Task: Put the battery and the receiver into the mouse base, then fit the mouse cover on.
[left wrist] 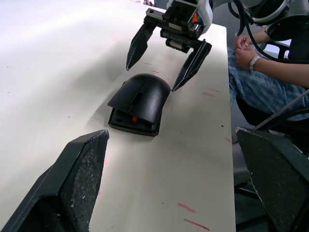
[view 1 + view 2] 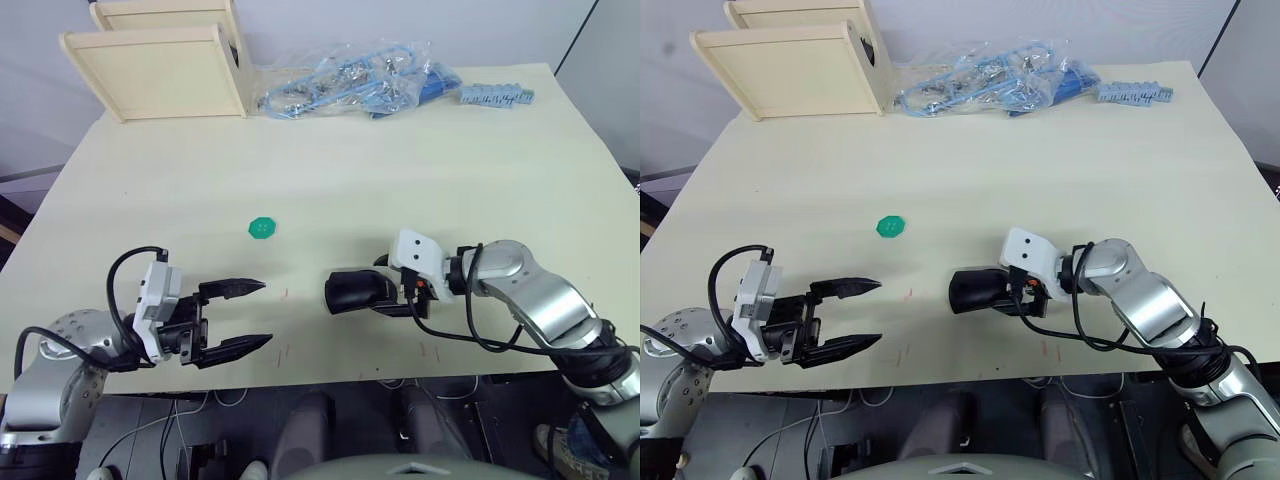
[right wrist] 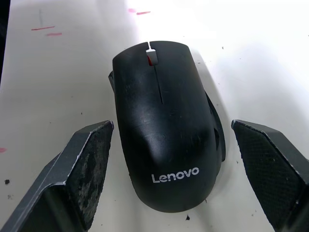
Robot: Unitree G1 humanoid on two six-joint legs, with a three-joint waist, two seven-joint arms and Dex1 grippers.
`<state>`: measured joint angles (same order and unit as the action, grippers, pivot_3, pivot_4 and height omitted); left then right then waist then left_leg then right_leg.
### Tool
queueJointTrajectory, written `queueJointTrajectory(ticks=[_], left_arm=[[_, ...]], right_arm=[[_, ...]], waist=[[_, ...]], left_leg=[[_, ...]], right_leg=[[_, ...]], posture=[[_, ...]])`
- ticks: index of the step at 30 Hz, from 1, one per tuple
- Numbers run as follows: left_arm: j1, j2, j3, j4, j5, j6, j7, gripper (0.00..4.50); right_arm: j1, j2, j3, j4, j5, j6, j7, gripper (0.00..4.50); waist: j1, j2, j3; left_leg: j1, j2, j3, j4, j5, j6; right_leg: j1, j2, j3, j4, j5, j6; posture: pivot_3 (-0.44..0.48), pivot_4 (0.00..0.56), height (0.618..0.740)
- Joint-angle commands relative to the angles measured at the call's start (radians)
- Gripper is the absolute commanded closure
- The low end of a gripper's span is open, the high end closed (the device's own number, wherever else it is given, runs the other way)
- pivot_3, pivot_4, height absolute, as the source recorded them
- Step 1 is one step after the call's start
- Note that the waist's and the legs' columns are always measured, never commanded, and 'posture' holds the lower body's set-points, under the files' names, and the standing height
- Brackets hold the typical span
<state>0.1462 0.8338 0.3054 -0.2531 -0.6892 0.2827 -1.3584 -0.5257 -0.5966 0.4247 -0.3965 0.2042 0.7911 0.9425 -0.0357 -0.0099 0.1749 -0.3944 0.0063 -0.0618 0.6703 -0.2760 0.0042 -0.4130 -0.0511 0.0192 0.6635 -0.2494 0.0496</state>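
Black mouse cover (image 3: 161,130) laid askew on mouse base (image 1: 131,126) | both claws spread, nothing held | risk: cover pushed off if pressed unevenly

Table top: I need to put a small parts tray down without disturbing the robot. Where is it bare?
The wide middle of the table is bare, between the green disc and the bagged clutter at the far edge. Crowded: the near edge, where the mouse sits between left gripper and right gripper, and the far-left wooden boxes.
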Motion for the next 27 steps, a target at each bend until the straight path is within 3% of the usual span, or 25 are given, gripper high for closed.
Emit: queueJointTrajectory(ticks=[1, 27], left_arm=[[-0.004, 0.012, 0.022, 0.0, -0.009, -0.002, -0.01, 0.0], [0.01, 0.011, 0.036, 0.006, -0.008, -0.012, -0.024, 0.0]], right_arm=[[-0.006, -0.001, 0.005, -0.003, -0.002, -0.034, 0.006, 0.38], [0.005, -0.001, 0.027, 0.048, -0.021, -0.099, 0.022, 0.38]], waist=[[0.0, 0.0, 0.0], [0.0, 0.0, 0.0]], left_leg=[[0.0, 0.0, 0.0, 0.0, 0.0, 0.0], [0.0, 0.0, 0.0, 0.0, 0.0, 0.0]], right_leg=[[0.0, 0.0, 0.0, 0.0, 0.0, 0.0], [0.0, 0.0, 0.0, 0.0, 0.0, 0.0]], posture=[[0.0, 0.15, 0.74], [0.0, 0.15, 0.74]])
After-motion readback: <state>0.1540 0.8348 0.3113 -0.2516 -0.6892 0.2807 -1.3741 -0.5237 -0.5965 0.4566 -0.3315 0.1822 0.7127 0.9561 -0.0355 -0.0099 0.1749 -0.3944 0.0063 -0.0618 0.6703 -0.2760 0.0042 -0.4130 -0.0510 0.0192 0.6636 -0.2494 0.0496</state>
